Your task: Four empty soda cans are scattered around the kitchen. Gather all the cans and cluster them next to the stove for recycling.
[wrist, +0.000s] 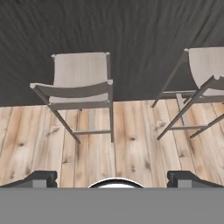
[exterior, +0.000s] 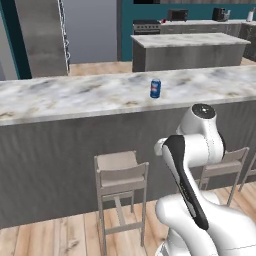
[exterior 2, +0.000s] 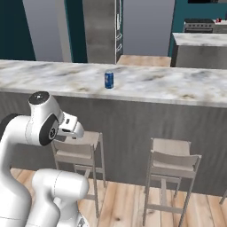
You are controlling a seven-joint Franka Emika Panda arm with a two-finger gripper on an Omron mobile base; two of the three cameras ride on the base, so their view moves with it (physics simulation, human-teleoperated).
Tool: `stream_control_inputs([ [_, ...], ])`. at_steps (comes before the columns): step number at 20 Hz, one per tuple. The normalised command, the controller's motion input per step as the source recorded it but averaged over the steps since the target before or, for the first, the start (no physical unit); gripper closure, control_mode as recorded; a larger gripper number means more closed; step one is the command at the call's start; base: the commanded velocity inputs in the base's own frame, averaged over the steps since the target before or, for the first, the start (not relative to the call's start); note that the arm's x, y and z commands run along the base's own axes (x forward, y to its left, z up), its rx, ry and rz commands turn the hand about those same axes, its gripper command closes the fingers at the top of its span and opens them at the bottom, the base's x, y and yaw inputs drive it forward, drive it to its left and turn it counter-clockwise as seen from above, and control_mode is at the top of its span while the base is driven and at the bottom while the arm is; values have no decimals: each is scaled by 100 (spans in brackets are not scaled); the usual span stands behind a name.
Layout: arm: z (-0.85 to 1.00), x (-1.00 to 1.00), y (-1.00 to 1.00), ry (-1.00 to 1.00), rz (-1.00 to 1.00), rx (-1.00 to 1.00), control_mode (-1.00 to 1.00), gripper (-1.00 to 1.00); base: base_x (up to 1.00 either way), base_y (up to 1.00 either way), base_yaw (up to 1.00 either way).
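Note:
A blue soda can (exterior: 155, 88) with a white band stands upright on the long marble bar counter (exterior: 75, 95), near its middle; the same can (exterior 2: 108, 80) shows in the right base view. The black stove (exterior: 146, 26) sits far back against the teal wall, beyond an island; it is also the stove (exterior 2: 198, 25) at the top right. My arm is folded low in front of the bar, well below and short of the can. In the hand view my gripper (wrist: 113, 179) points down at the floor, open, its fingertips (wrist: 43, 178) wide apart with nothing between them.
Bar stools (exterior: 121, 175) (exterior: 227, 165) stand against the dark bar front between me and the counter; in the hand view a stool (wrist: 81, 78) lies below the hand. A grey island (exterior: 190, 47) stands between bar and stove. Wooden floor (wrist: 131, 144) lies underneath.

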Motion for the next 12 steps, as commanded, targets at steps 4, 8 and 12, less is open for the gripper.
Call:
stream_control_inputs([
  [4, 0, 0, 0, 0, 0, 0, 100, -100, 3, 4, 0],
  [8, 0, 0, 0, 0, 0, 0, 100, -100, -25, 0, -4],
  [12, 5, -12, 0, -5, -2, -3, -100, -100, -31, 2, -2],
])
